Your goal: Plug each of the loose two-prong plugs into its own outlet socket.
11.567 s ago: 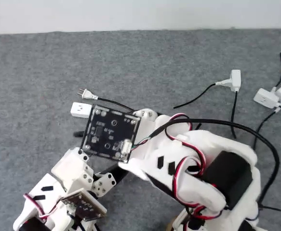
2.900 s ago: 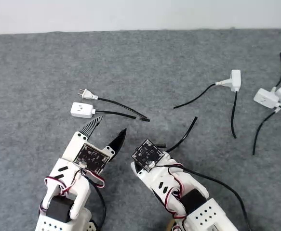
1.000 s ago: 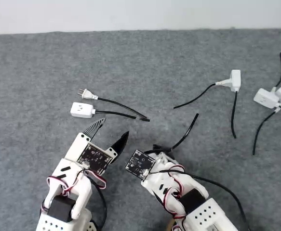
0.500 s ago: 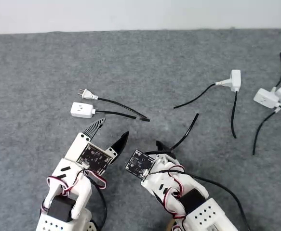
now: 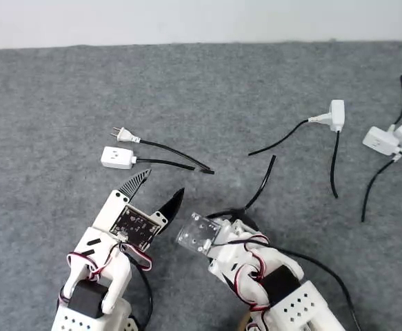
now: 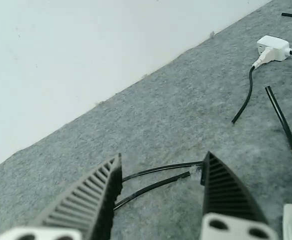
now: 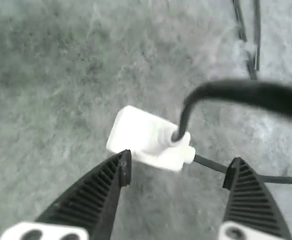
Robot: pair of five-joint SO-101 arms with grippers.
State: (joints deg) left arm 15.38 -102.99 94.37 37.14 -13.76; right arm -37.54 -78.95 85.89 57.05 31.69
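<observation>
Left tool point(image 5: 157, 191): jaws spread wide, nothing held, well above the surface point(image 5: 63, 89). The loose plug point(image 5: 123, 134) lies ahead of it and slightly left in the high view. The socket point(image 5: 116, 158) lies just beside the plug on the tool's side, apart from it and not joined. Both have their long axes running across the surface, with cords point(image 5: 176, 157) trailing right and the plug's prongs pointing left. Judgement: the plug probably needs turning end for end to meet the socket face. The left arm is much the nearer. In its wrist view the two cords pass between its fingers point(image 6: 98, 192). Right tool point(image 7: 181, 160): jaws wide, gripping nothing, one either side of a white pair point(image 7: 148, 139) on the surface, clear of it. The plug there looks seated in its socket. Further right lie a joined set point(image 5: 334, 114) and a white cluster point(image 5: 390, 140), well apart from both arms. Change from 0.5 s ago: the right wrist has tipped over, and the free end of its black cord point(image 5: 261, 183) has swung toward the far edge. Left arm, plug and socket are unmoved.
</observation>
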